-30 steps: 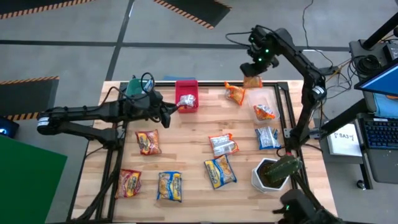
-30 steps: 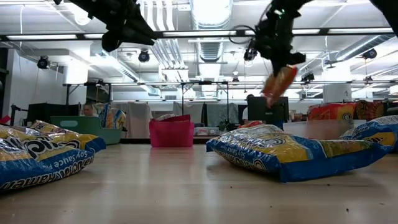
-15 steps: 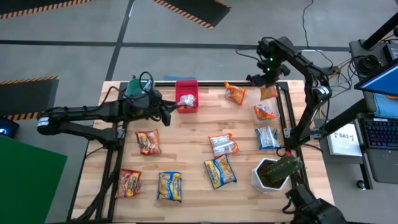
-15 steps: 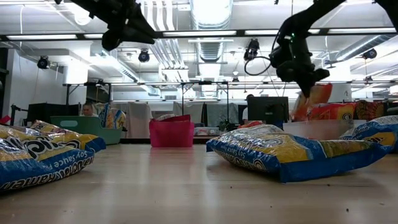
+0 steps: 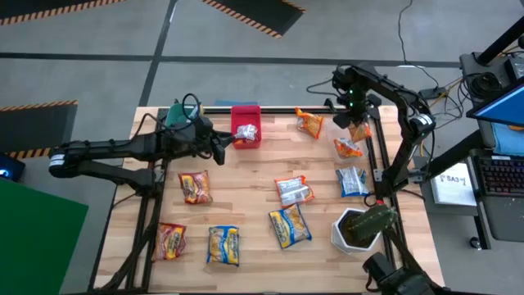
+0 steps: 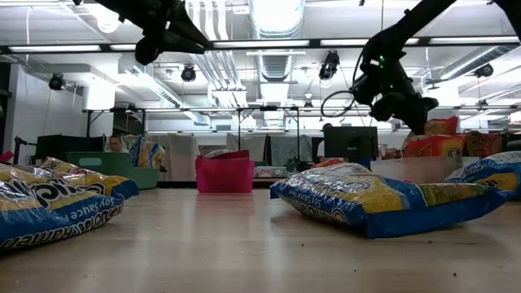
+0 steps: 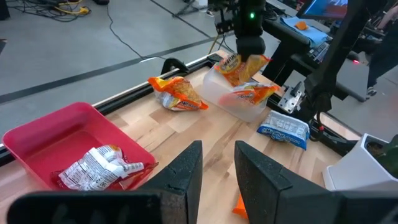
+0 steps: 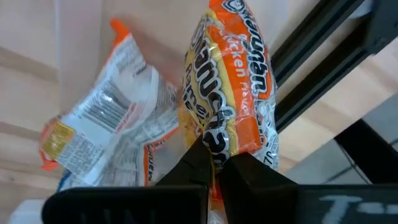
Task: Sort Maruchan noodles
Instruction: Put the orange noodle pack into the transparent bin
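While right jaws [image 8: 214,163] pinch an orange packet [image 8: 233,93] above the clear bin [image 7: 219,93], left jaws [image 7: 217,162] spread.

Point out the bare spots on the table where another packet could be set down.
Bare wood lies between the pink bin and the silver packet, and along the front edge between the two yellow packets. The right side around the clear bin and plant pot is crowded.
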### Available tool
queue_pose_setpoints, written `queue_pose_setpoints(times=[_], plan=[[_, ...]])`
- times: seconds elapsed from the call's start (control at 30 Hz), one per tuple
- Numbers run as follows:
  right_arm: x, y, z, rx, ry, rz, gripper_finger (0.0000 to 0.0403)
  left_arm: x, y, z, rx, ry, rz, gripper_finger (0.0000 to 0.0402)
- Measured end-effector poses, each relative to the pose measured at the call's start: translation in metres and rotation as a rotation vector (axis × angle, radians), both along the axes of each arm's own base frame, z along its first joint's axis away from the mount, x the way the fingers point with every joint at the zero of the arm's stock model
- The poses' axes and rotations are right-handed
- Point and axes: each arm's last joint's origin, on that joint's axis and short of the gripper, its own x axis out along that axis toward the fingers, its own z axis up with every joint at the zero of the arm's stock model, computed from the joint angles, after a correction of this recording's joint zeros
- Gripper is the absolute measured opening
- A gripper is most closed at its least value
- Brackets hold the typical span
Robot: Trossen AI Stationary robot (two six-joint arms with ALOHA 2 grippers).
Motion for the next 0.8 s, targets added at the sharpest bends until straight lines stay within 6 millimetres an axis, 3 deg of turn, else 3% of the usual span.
queue_pose_setpoints(times=[0.27, 0.8], plan=[[0.003, 0.005, -0.019, -0.012, 0.043, 0.024, 0.0017, 0.0, 0.0, 0.0, 0.0, 0.0, 0.003, 0.0077], [0.003, 0.003, -0.031, -0.052, 0.033, -0.007, 0.0106, 0.0, 0.001, 0.0, -0.017, -0.01, 0.01, 0.0077]])
